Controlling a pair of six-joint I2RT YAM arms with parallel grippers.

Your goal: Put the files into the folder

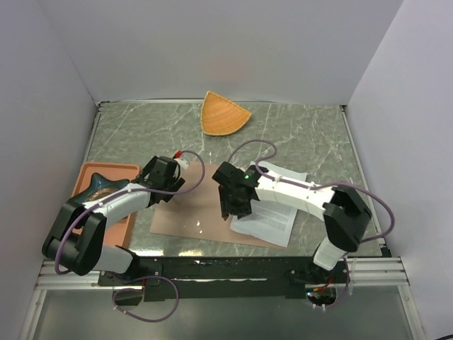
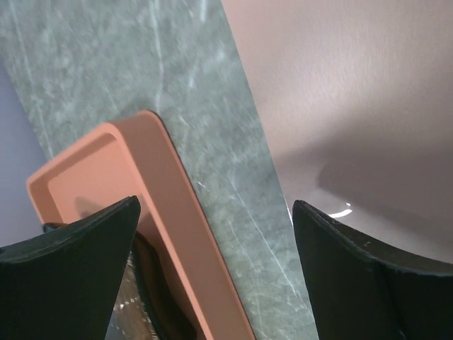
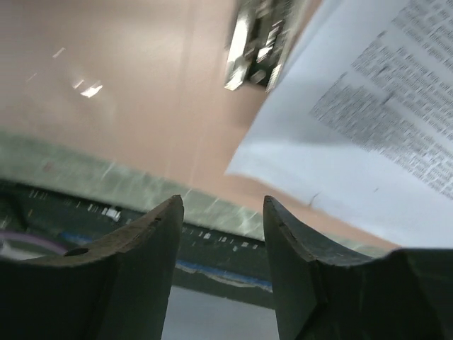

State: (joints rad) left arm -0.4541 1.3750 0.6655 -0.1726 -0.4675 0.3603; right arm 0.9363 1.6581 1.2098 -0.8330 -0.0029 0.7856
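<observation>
The folder point(image 1: 195, 212) lies flat on the green marbled table point(image 1: 304, 134), near its front edge and roughly midway between the two arms. It is a thin reddish-brown card sheet with a smooth, slightly glossy face that catches small highlights. A small metal clip point(image 3: 258, 39) sits on its surface, just beside the left edge of the files.

The files point(image 1: 276, 209) are white sheets printed with dense blocks of small black text. They lie skewed on the right part of the folder. Their near-left corner rests on the card, and their far-right part runs off onto the table under the right arm. The pictures do not show how many sheets there are.

The right gripper point(image 3: 221, 209) is above the folder's near part, close to that paper corner. Its dark fingers stand moderately apart and nothing is between them.

The left gripper point(image 2: 216, 209) is over the strip of table between the folder's left edge and a salmon-orange rimmed tray point(image 1: 88, 170). Its fingers are spread wide and hold nothing. Neither gripper touches the surface below it.

A dark object point(image 1: 102, 185) lies in the tray. An orange fan-shaped dish point(image 1: 223, 115) sits at the far side of the table, well apart from the folder.
</observation>
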